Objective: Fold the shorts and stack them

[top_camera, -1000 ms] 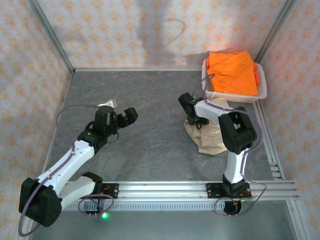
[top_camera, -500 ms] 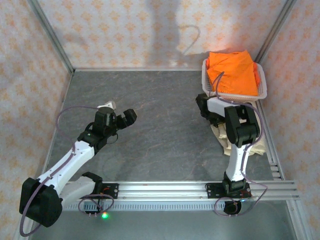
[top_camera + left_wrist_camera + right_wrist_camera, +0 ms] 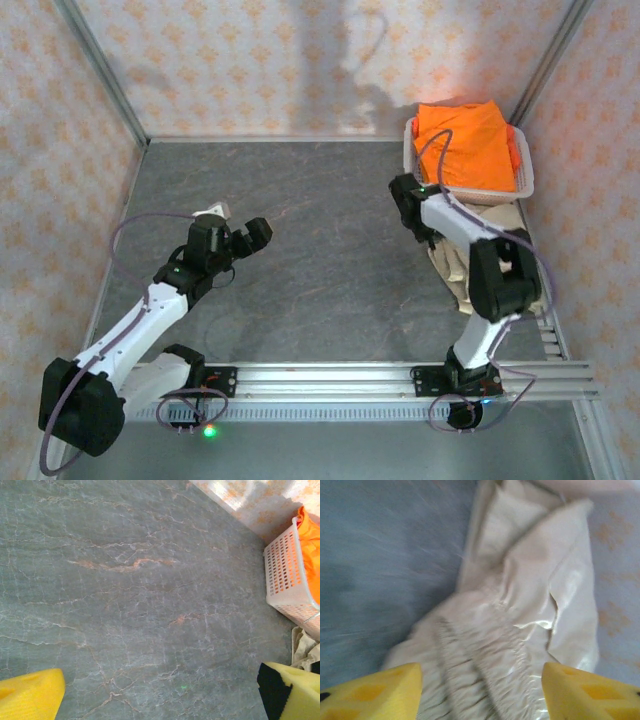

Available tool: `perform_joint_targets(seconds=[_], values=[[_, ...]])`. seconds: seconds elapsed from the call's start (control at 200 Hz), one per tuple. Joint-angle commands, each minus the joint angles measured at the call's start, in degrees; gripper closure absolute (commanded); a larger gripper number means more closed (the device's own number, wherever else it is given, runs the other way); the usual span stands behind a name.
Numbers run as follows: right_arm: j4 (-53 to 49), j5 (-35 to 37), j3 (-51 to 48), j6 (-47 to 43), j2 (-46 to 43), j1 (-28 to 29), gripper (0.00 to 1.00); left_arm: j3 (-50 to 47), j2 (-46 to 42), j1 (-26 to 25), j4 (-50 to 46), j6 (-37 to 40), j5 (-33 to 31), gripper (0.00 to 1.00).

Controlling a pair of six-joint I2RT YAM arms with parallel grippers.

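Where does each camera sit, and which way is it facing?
Top external: above and behind the arms, looking down at the table; both arms, left hand and right hand show.
Left wrist: on the left arm, facing across the table toward the basket; its yellow fingertips at the bottom corners.
Right wrist: on the right arm, looking down at the beige shorts; yellow fingertips below.
Shared: top and left wrist both show the basket of orange shorts.
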Motion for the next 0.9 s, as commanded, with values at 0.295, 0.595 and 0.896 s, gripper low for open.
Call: perform_joint_targets(seconds=[0.295, 0.595, 0.896], values=[[-4.40, -13.45, 29.84, 3.49, 6.65, -3.81, 0.23, -0.13, -3.93, 0.43, -1.42, 2.21, -0.99, 0.00], [-7.87, -13.73, 53.05, 6.55, 26.89, -9.20, 0.24, -0.13, -4.76, 0.43, -1.17, 3.09, 0.67, 0.00], [-7.17, -17.76, 68.39, 6.39, 42.12, -13.07, 0.22, -0.16, -5.05, 0.42, -2.09, 3.27, 0.93, 0.00]])
